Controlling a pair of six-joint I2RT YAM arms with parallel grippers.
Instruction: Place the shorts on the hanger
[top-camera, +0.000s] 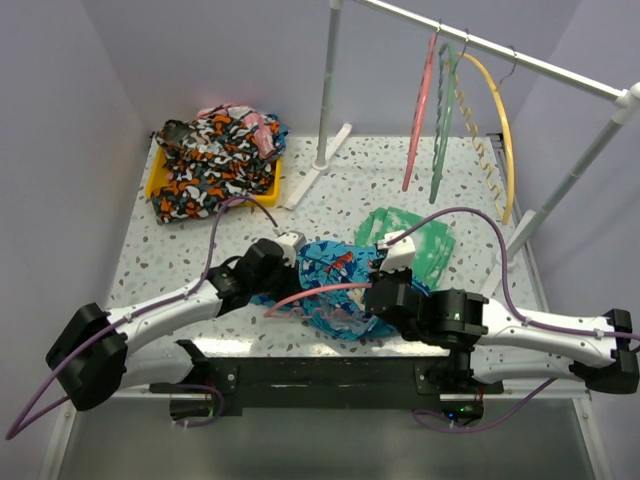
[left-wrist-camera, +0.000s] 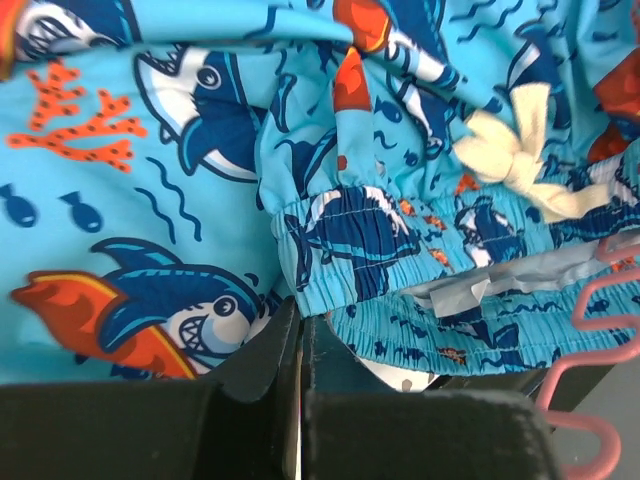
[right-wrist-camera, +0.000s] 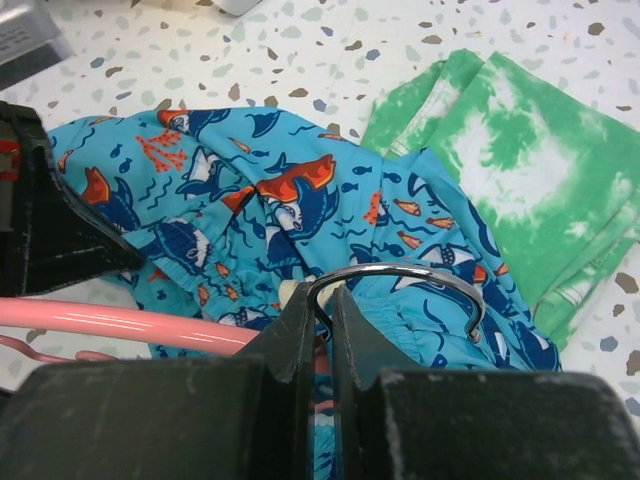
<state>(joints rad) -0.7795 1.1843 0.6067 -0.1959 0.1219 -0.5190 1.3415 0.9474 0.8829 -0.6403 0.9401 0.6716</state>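
I see my left gripper (left-wrist-camera: 298, 335) pinching the shorts (left-wrist-camera: 150, 150) at the waistband. My right gripper (right-wrist-camera: 325, 300) is clamped on the hanger (right-wrist-camera: 120, 325) by its hook (right-wrist-camera: 400, 272), nearer than the green cloth (top-camera: 425, 235).

open table (top-camera: 380, 190) behind shorts (top-camera: 330, 268), green cloth (top-camera: 428, 235) right

In the top view, most of the hanger (top-camera: 320, 289) was in sight. Its pink arm lay across the shorts, and its wavy part showed along their lower edge. In the left wrist view the shorts ran off the top and both sides. The left gripper (left-wrist-camera: 301, 335) was pressed together, but I could not tell if cloth was caught in it. In the right wrist view the hook (right-wrist-camera: 395, 272) went down behind the right gripper (right-wrist-camera: 325, 305). The pink arm ran off the left edge. The green cloth (right-wrist-camera: 520, 170) was cut off at the right.
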